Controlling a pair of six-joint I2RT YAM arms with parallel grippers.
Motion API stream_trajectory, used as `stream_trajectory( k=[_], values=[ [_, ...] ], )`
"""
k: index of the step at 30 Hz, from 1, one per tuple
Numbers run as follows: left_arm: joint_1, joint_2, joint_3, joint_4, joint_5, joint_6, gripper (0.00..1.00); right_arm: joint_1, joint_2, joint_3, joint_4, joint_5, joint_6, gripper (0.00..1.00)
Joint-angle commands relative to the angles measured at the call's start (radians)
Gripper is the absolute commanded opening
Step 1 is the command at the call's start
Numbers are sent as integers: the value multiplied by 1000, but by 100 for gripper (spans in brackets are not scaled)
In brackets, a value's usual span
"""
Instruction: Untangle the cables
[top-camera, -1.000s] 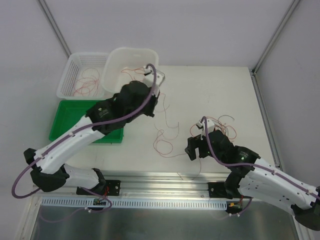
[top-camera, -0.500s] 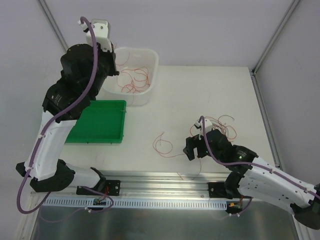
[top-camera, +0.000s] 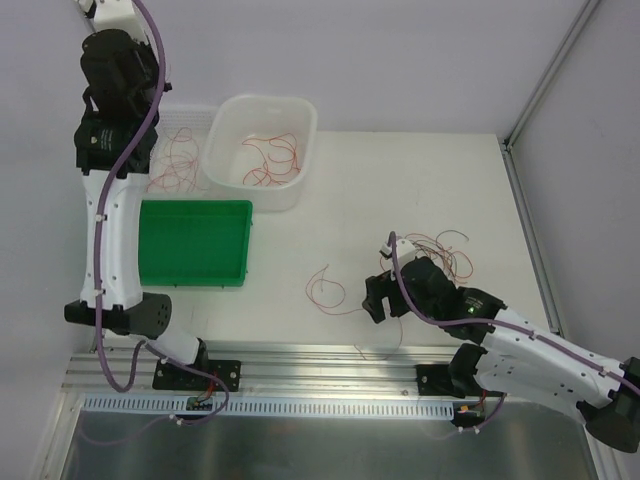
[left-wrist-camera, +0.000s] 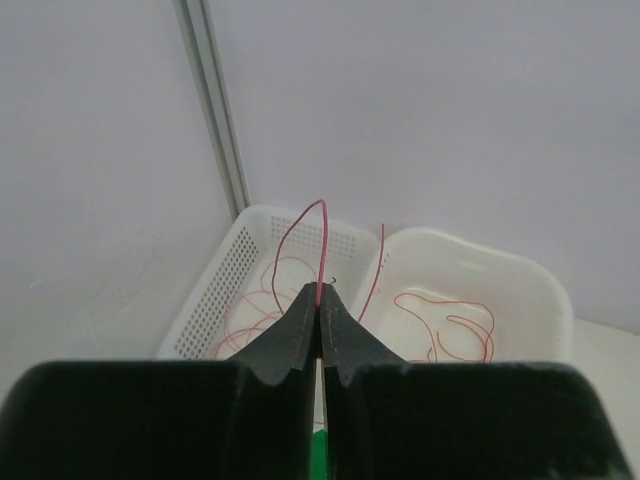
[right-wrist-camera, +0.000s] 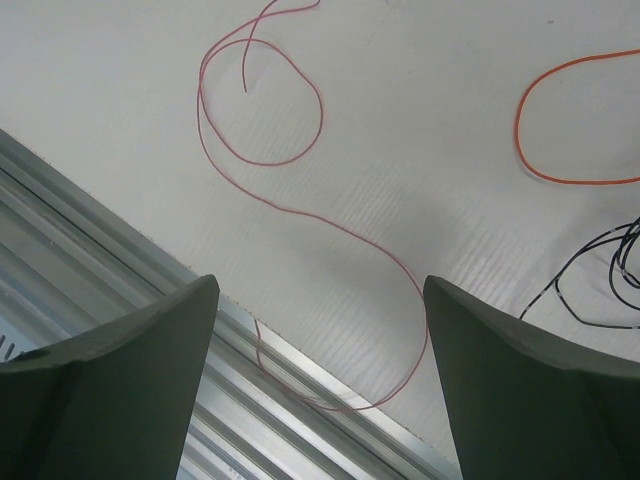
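Observation:
My left gripper (left-wrist-camera: 321, 290) is shut on a thin red cable (left-wrist-camera: 322, 235) that arcs up out of the fingertips. The left arm (top-camera: 112, 70) is raised high at the back left, above a white perforated basket (top-camera: 196, 110) holding red cables (top-camera: 175, 160). My right gripper (top-camera: 375, 298) is open and empty, low over the table near the front rail. Between its fingers in the right wrist view lies a looping red cable (right-wrist-camera: 290, 160), also in the top view (top-camera: 325, 290). A small tangle of red, orange and black cables (top-camera: 445, 250) lies behind the right wrist.
A white tub (top-camera: 300, 110) beside the basket holds orange-red cables (top-camera: 265, 160). A green tray (top-camera: 190, 245) lies in front of the basket. An aluminium rail (top-camera: 300, 365) runs along the near table edge. An orange loop (right-wrist-camera: 570, 120) and a black cable (right-wrist-camera: 590, 290) lie right of my right gripper.
My left arm has swung from the table's middle up and back-left over the basket, carrying a red cable. Fewer cables lie mid-table. My right gripper shifted slightly left.

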Motion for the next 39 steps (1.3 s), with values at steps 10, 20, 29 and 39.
stream_trajectory(
  k=[10, 20, 29, 39],
  values=[
    [255, 367, 160, 151, 114, -96, 0, 4, 86, 59, 24, -68, -33, 88],
    [290, 521, 56, 169, 168, -116, 65, 4, 137, 73, 28, -83, -31, 88],
    [200, 73, -481, 162, 510, -205, 99, 4, 54, 67, -5, -17, -28, 88],
    [-237, -294, -1121, 119, 471, -380, 99, 4, -80, 59, -90, 121, 0, 90]
  ],
)
